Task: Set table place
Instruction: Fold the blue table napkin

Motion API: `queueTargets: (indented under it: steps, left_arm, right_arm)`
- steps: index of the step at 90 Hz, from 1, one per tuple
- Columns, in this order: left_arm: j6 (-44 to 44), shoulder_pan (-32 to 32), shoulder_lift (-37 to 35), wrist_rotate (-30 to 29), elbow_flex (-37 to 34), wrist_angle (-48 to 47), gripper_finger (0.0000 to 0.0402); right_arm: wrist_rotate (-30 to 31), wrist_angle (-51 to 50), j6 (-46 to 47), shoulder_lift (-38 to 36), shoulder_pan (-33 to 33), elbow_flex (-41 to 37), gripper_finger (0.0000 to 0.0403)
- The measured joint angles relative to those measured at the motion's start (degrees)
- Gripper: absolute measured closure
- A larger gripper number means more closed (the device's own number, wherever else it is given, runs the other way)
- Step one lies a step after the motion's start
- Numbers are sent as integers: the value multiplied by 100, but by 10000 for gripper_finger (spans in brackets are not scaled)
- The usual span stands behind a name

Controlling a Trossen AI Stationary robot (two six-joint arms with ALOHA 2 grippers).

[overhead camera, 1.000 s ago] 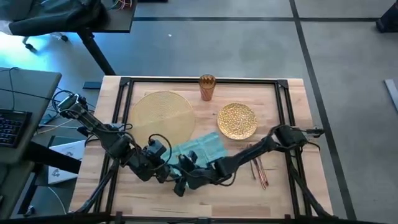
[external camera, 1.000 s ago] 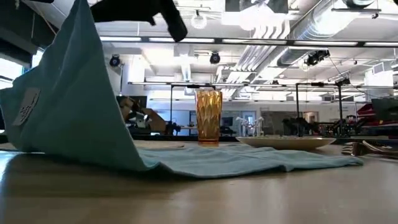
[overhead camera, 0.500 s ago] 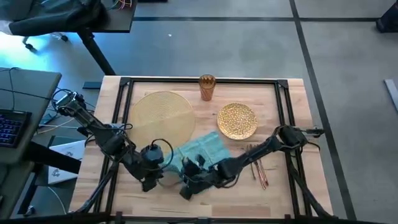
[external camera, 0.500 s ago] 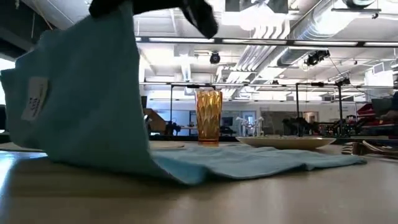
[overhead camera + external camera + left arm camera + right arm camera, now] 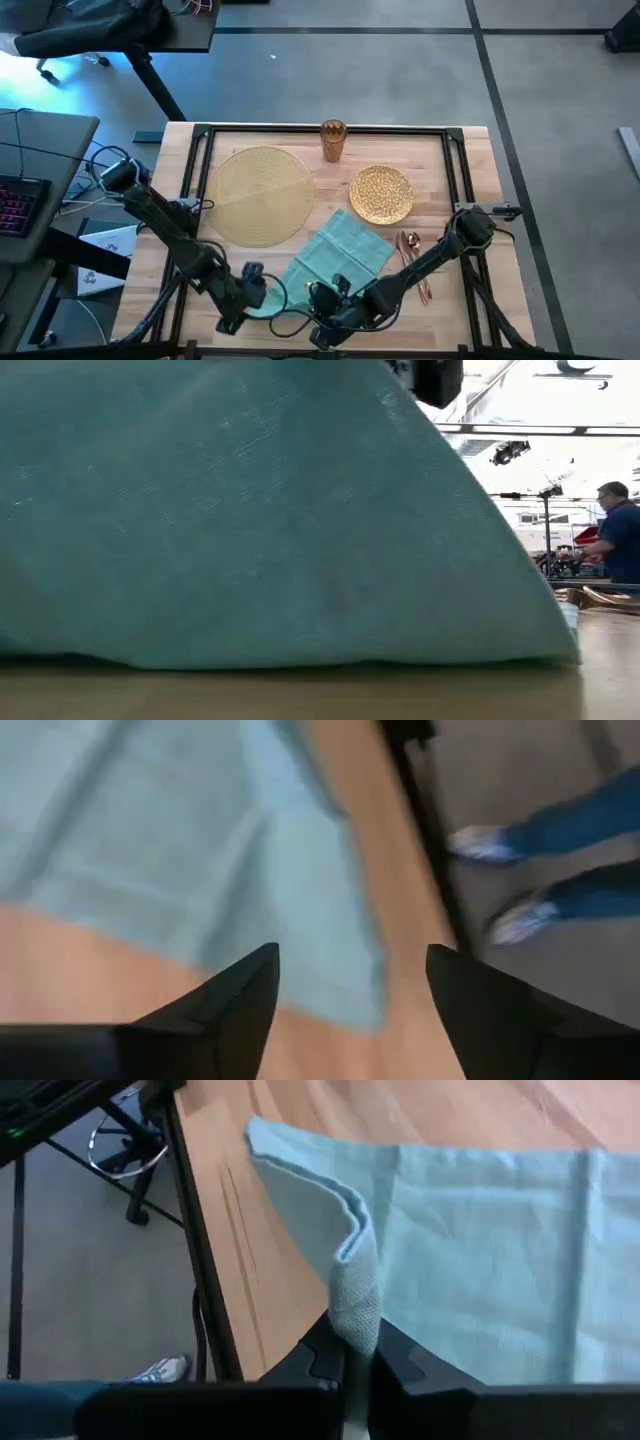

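The teal napkin (image 5: 340,250) lies slantwise near the table's front edge, between the pale-gold placemat (image 5: 262,195) and the cutlery (image 5: 412,255). Its near end is raised and fills the low view (image 5: 250,510). My right gripper (image 5: 325,312) (image 5: 355,1348) is shut on that near end. My left gripper (image 5: 252,293) (image 5: 350,960) stands open just left of the napkin's near-left corner (image 5: 340,990), with nothing between its fingers. The glittery gold plate (image 5: 381,193) and the amber cup (image 5: 333,140) stand farther back. My right gripper pinches a bunched fold of the napkin's near edge (image 5: 352,1305) between its two fingers, which come from the table's near side. The fold stands up out of the fingers. The rest of the cloth (image 5: 500,1240) slopes down and lies flat on the table, slack.
The black rail frame (image 5: 200,180) runs around the table top. A grey desk with a keyboard (image 5: 20,195) stands left of the table. A person shows beyond the table at the right (image 5: 610,530), and legs in jeans with pale shoes (image 5: 540,900) stand close to the table's edge.
Both grippers have moved toward the table's near edge. The napkin has been dragged that way with my right gripper, its near end coming close up to the low camera and its far part spreading flatter. My left gripper has let go of the cloth.
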Motion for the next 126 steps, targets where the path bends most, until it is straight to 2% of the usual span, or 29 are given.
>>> queueTargets:
  steps: [8,20,36,45,50,59,64,72,94,119,126]
  left_arm:
    - [-145,-63,254,-16,-68,435,159]
    - [-232,-215,627,-393,-66,752,159]
    - [-832,-385,922,-899,-66,318,175]
    - [-1124,-468,999,-1016,-66,-255,222]
    - [-1157,-512,1003,-1006,-70,-423,264]
    - [-1079,-577,919,-1006,-69,-346,363]
    - [-1012,-600,850,-1061,-38,-269,387]
    - [-1009,-606,743,-1218,118,-453,396]
    - [-1154,-604,216,-1844,724,-1706,401]
    - [-1917,-528,-845,-3723,1709,-3353,401]
    - [-1950,-477,-1104,-4045,1973,-3679,401]
  right_arm:
    - [0,-90,207,0,37,0,403]
    - [0,-79,438,-2,44,0,403]
    - [-4,100,640,-2,71,-2,403]
    - [-26,348,711,-2,111,-2,403]
    - [-51,499,771,-2,142,-2,403]
    - [-61,811,776,-4,186,0,403]
    - [-67,917,777,-34,196,-2,403]
    - [-61,918,822,-138,191,-2,403]
    - [123,404,600,-545,143,0,403]
    - [171,218,-707,-1161,-614,-2,403]
    - [162,214,-1113,-1456,-842,-2,403]
